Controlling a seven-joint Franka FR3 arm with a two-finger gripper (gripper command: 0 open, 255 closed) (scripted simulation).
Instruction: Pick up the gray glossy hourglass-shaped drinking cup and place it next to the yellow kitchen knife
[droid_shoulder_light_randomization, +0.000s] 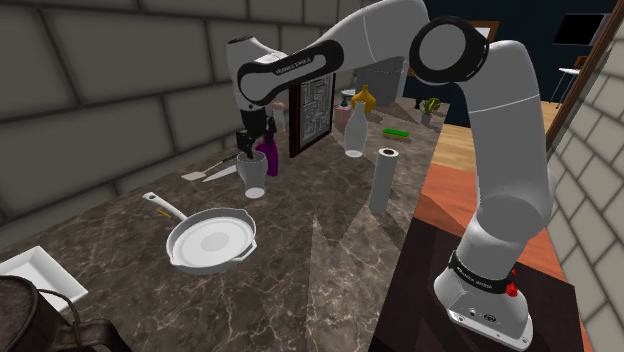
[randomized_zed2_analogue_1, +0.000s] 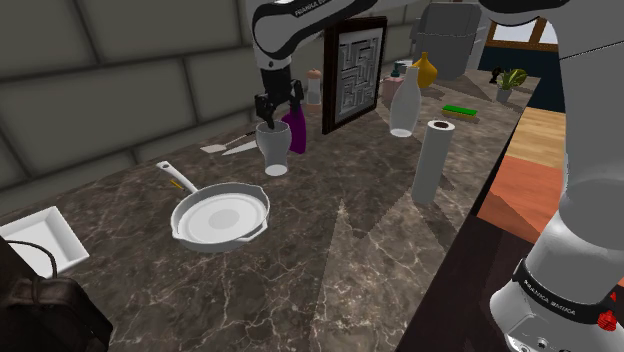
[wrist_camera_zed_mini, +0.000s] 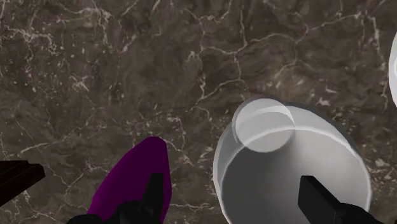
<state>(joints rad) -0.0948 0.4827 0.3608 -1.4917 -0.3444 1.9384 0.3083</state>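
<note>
**Shoulder view.** Shows the arm (droid_shoulder_light_randomization: 500, 150) rising from the stand (droid_shoulder_light_randomization: 425, 285) at lower right, bending near the top edge and reaching across to the shoulder view's left. Turns the wrist straight down over the counter (droid_shoulder_light_randomization: 320, 270). Places the gripper (droid_shoulder_light_randomization: 247, 148) directly above the cup (droid_shoulder_light_randomization: 252, 172), with the tips at about rim level; cannot tell contact from here. Sets the pale grey cup upright on the counter, beyond the pan (droid_shoulder_light_randomization: 212, 242) and just beside the purple bottle (droid_shoulder_light_randomization: 268, 157) on the shoulder view's right.

**Second exterior view.** Gives the hand vertical again, with the gripper (randomized_zed2_analogue_1: 272, 115) pointing down and its tips just over the mouth of the cup (randomized_zed2_analogue_1: 274, 148). Puts the bottle (randomized_zed2_analogue_1: 297, 130) close against the cup on the second exterior view's right. Puts the pan (randomized_zed2_analogue_1: 222, 218) nearer and to the left, and a flat pale utensil (randomized_zed2_analogue_1: 235, 147) on the counter (randomized_zed2_analogue_1: 350, 260) left of the cup.

**Wrist view.** Looks down into the cup (wrist_camera_zed_mini: 286, 172) from above. Shows the gripper (wrist_camera_zed_mini: 232, 184) with both fingers (wrist_camera_zed_mini: 153, 194) spread wide and clasping nothing. Sets one finger over the bottle's edge nearest the cup, and the other over the cup's opposite side. Leaves most of the cup's mouth between the fingers, with bare counter (wrist_camera_zed_mini: 127, 76) beyond.
</note>
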